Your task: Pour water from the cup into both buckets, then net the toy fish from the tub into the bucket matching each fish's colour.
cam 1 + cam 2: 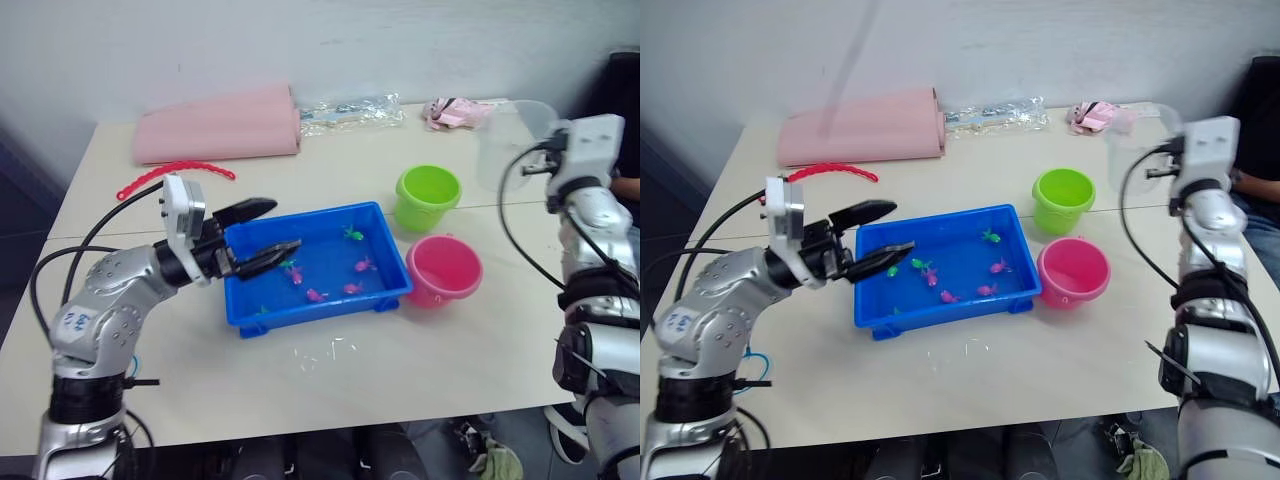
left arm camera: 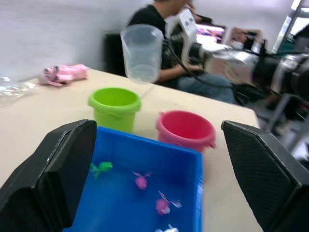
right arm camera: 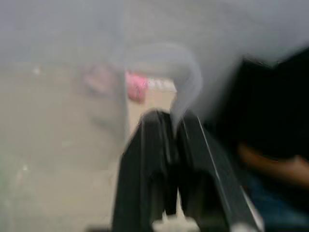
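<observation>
cup a smeared blur, seated person cut off at frame top

Toy fish in blue tub

head pair looks down over the table; wrist views sit close, only the left showing the tub.

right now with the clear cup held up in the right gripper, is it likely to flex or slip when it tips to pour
The cup looks thin and see-through, so it probably flexes under a squeeze. The right gripper pinches only its handle, so it may swing or slip as it tips. Smooth plastic would add to that risk.
</observation>
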Robot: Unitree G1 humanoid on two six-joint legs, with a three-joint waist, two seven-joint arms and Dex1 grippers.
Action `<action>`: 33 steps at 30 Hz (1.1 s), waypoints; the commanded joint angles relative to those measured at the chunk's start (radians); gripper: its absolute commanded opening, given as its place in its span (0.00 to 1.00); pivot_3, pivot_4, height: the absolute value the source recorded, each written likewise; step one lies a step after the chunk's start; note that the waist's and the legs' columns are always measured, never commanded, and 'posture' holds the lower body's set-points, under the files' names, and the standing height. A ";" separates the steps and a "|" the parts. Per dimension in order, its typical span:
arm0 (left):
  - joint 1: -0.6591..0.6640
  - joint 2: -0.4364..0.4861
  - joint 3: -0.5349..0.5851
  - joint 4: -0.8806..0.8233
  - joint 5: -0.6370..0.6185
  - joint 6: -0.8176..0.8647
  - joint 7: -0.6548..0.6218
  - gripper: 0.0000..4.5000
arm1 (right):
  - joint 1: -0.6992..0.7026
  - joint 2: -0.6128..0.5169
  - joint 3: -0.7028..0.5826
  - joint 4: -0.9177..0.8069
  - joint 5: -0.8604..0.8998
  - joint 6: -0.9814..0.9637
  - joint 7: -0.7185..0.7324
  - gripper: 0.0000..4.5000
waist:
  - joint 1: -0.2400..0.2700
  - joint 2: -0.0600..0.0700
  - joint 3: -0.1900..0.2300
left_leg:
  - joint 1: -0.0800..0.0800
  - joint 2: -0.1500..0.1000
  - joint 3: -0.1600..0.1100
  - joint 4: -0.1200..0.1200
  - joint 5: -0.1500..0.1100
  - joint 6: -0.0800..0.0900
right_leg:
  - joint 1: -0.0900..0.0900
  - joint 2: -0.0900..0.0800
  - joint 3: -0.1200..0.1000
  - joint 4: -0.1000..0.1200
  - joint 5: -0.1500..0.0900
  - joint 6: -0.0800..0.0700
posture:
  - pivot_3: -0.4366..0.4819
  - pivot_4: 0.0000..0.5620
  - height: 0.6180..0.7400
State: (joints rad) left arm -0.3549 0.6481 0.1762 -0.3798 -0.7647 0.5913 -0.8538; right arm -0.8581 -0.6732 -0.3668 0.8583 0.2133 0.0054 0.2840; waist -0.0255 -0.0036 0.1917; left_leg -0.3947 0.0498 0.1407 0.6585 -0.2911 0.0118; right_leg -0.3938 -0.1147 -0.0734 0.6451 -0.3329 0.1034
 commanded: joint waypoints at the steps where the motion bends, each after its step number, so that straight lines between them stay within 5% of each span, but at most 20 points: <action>1: 0.046 0.023 -0.023 -0.106 -0.044 -0.001 -0.064 1.00 | 0.188 -0.024 -0.129 -0.182 0.094 0.105 -0.032 0.01 | 0.002 0.000 0.000 | 0.000 0.000 -0.001 0.000 -0.001 0.001 | 0.001 0.000 0.000 -0.001 0.000 0.000 | 0.48 0.27 1.00; 8: 0.099 -0.010 -0.083 -0.166 -0.047 -0.006 -0.059 1.00 | 0.412 0.093 -0.204 -0.263 0.162 0.031 -0.015 0.01 | -0.018 0.000 0.000 | 0.007 -0.001 0.005 0.000 0.000 0.000 | 0.001 0.001 0.005 -0.001 0.000 0.001 | 0.48 0.27 1.00; 18: 0.058 -0.038 -0.087 -0.164 -0.083 0.030 -0.004 1.00 | 0.448 0.175 -0.193 -0.122 0.128 -0.182 -0.043 0.01 | -0.025 0.000 0.000 | 0.008 0.000 0.005 0.000 0.001 -0.002 | 0.001 0.001 0.014 0.001 0.000 0.001 | 0.48 0.27 1.00; 22: 0.074 -0.006 -0.066 -0.165 -0.090 0.037 -0.018 1.00 | 0.500 0.186 -0.181 -0.147 0.125 -0.210 -0.030 0.35 | -0.022 0.000 0.000 | 0.008 -0.001 0.005 0.000 0.001 -0.002 | 0.001 0.001 0.015 0.001 0.000 0.001 | 0.48 0.27 1.00; 28: 0.125 0.027 -0.027 -0.163 -0.097 0.040 -0.017 1.00 | 0.697 0.205 -0.204 -0.394 0.184 -0.155 -0.005 0.99 | -0.016 0.000 0.000 | 0.008 0.000 0.005 0.000 0.001 -0.002 | 0.001 0.001 0.015 0.001 0.000 0.001 | 0.48 0.27 1.00; 33: 0.215 0.035 0.110 -0.131 -0.116 0.041 0.045 1.00 | 0.969 0.186 -0.246 -0.788 0.303 -0.052 0.100 0.99 | -0.004 0.000 0.000 | 0.008 0.001 0.005 -0.002 0.000 -0.003 | 0.001 0.001 0.016 0.000 0.000 0.000 | 0.48 0.27 1.00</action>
State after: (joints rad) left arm -0.1628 0.6747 0.2198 -0.5092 -0.8625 0.6448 -0.8273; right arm 0.0708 -0.4601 -0.5684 0.2140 0.4573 -0.0617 0.3345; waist -0.0296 -0.0034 0.1917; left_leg -0.3861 0.0501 0.1460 0.6555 -0.2910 0.0088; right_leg -0.3933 -0.1138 -0.0574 0.6445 -0.3328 0.1035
